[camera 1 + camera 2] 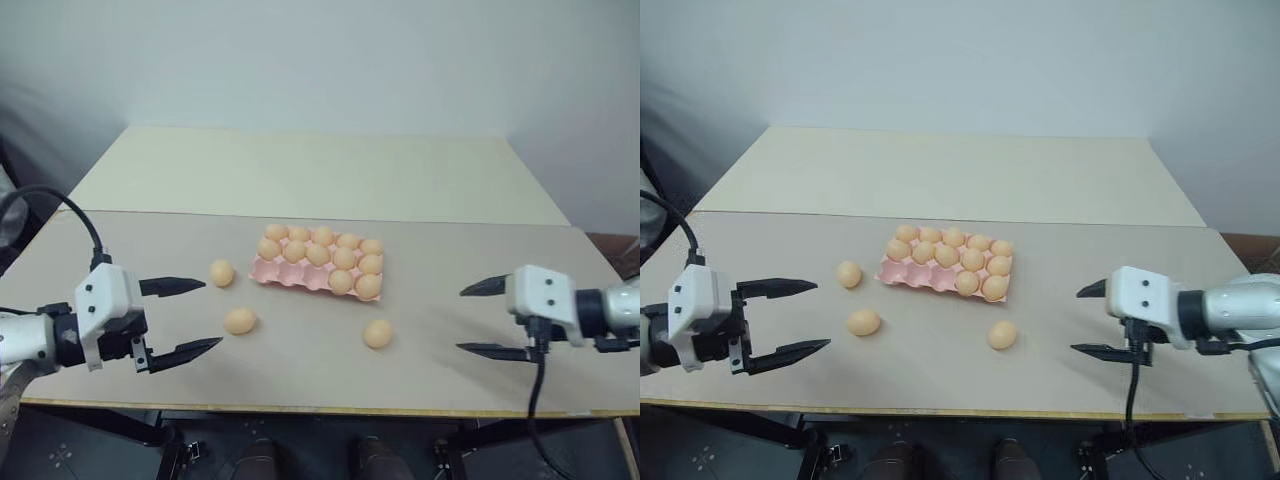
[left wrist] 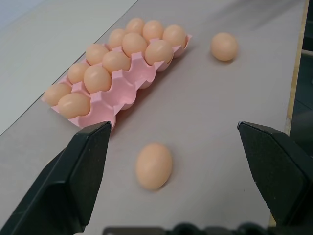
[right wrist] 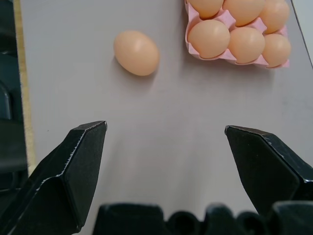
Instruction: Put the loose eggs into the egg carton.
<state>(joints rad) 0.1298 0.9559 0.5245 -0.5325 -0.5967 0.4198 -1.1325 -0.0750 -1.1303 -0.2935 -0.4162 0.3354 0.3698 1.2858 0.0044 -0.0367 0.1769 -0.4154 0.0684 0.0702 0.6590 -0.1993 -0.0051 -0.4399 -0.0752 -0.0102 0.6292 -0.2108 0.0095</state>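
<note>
The pink egg carton [image 1: 318,268] is sitting near the middle of the grey-beige table [image 1: 440,380], turned slightly askew, with tan-orange eggs filling most of its cups. The cups along its near-left edge are showing empty in the left wrist view. Three loose eggs are lying on the tabletop outside the carton: one [image 1: 222,272] just beside the carton's left end, a second [image 1: 239,320] nearer the front edge and a little apart from the first, and a third [image 1: 377,333] in front of the carton's right end, apart from it.

The left gripper [image 1: 178,320] is hovering over the left part of the table with its two black fingers spread wide and nothing between them — it is pointing toward the two loose eggs on that side, the nearer egg lying just past its fingertips without touching them. The right gripper [image 1: 486,318] is hanging over the right part of the table, likewise spread wide and empty, pointing inward toward the carton. In the right wrist view, the third loose egg [image 3: 136,53] is resting on the bare tabletop ahead of its fingers [image 3: 78,166], well apart from them, with the carton's corner [image 3: 236,61] just beyond — neither claw is touching any egg.
</note>
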